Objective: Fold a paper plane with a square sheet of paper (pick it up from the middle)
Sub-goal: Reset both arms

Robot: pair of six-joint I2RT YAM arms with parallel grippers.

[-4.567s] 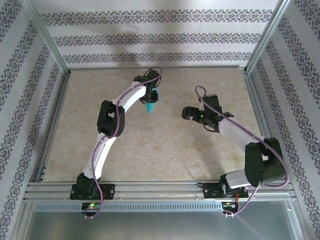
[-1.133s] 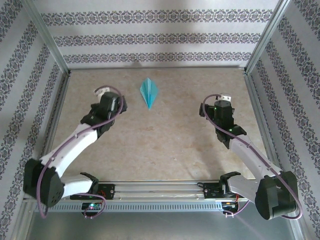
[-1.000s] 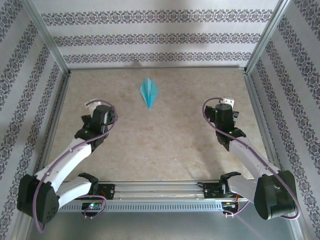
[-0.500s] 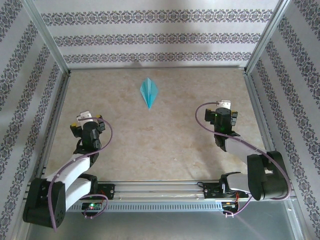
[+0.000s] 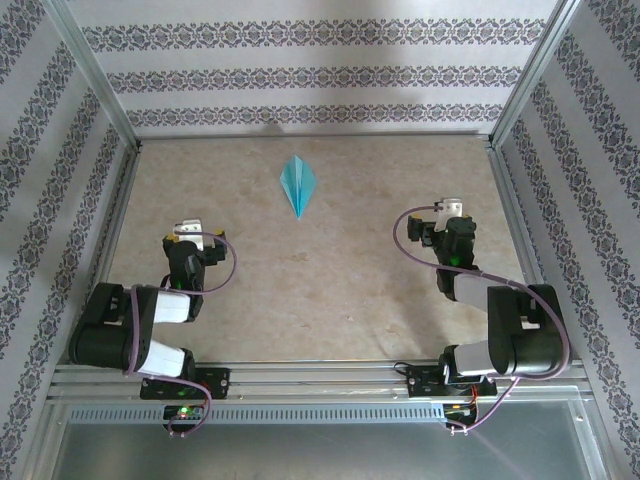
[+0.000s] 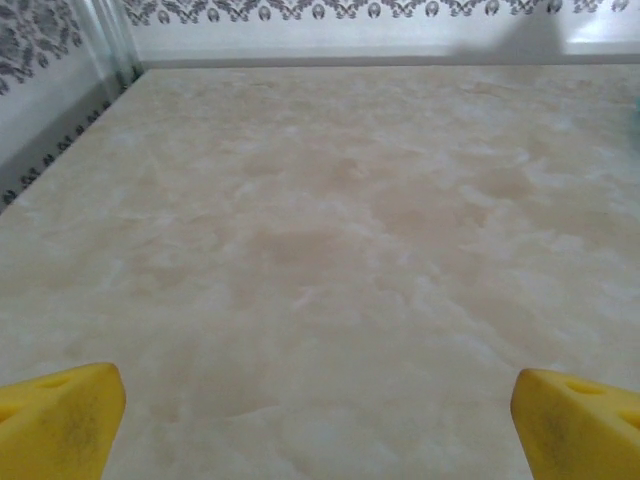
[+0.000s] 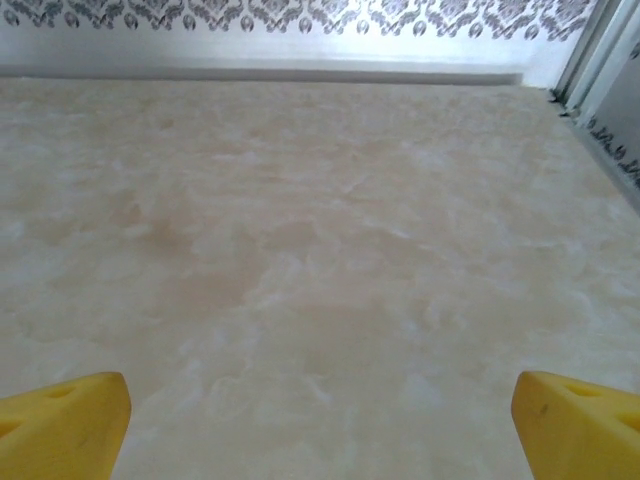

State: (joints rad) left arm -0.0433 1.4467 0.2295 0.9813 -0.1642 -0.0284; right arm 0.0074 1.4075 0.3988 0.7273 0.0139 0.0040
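well, our paper plane [image 5: 298, 185] lies far-centre, nose toward us; left gripper [image 5: 188, 230] nearer than right gripper [image 5: 452, 208], both spread empty.

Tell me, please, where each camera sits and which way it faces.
Top external: above and behind the bases, looking down at the table; both arms, left gripper, right gripper, paper plane.
Left wrist: low over the table, facing the patterned back wall; own yellow fingertips, apart.
Right wrist: same, toward the far right corner; own fingertips, apart.
Shared: both wrist views show table and back wall.
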